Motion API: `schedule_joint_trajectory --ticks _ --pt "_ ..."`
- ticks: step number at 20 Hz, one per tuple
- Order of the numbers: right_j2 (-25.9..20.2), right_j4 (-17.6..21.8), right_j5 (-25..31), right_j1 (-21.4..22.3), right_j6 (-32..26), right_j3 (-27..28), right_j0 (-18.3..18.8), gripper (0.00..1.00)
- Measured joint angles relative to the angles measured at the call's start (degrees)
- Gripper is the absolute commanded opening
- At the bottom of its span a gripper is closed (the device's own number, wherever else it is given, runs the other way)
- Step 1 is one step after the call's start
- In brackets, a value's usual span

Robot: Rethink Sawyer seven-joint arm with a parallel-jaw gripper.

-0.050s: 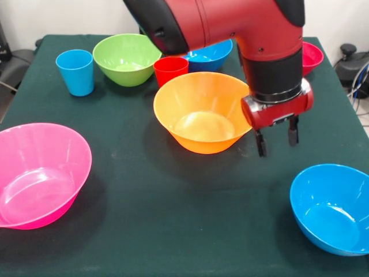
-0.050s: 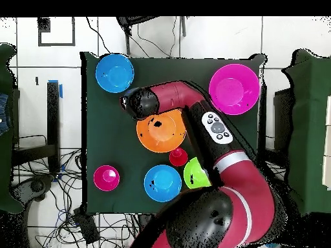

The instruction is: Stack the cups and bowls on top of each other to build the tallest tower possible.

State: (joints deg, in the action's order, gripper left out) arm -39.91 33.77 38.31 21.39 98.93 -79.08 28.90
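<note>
So the biggest thing here is the red and black arm (image 1: 230, 29), reaching down from the top over the dark green table (image 1: 173, 219). Its gripper (image 1: 277, 141) hangs just off the right side of the orange bowl (image 1: 202, 112), fingers pointing down wide open and nothing held, tips a bit above the cloth.

Bowls next. The orange bowl sits upright and empty near the middle of the table, nothing stacked in it. The pink bowl (image 1: 40, 173) is at the near left, upright, well apart from everything. A blue bowl (image 1: 331, 208) sits at the near right corner, below the gripper. The lime green bowl (image 1: 127, 57) is at the far left-middle, and a second blue bowl (image 1: 212, 55) peeks out behind the arm at the far side. A small pink bowl (image 1: 311, 57) shows at the far right, mostly hidden by the arm.

Cups: the red cup (image 1: 170, 70) stands just behind the orange bowl's far rim, between the green and blue bowls. The light blue cup (image 1: 75, 71) stands upright left of the green bowl.
</note>
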Motion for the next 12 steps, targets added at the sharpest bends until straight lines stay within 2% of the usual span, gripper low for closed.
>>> schedule_joint_trajectory --ticks 7,12 --pt "-0.01 -1.97 -0.44 1.07 0.0 -1.96 -1.28 1.0" --pt "-0.02 -2.39 -3.61 1.0 0.0 -4.08 -2.11 1.0"
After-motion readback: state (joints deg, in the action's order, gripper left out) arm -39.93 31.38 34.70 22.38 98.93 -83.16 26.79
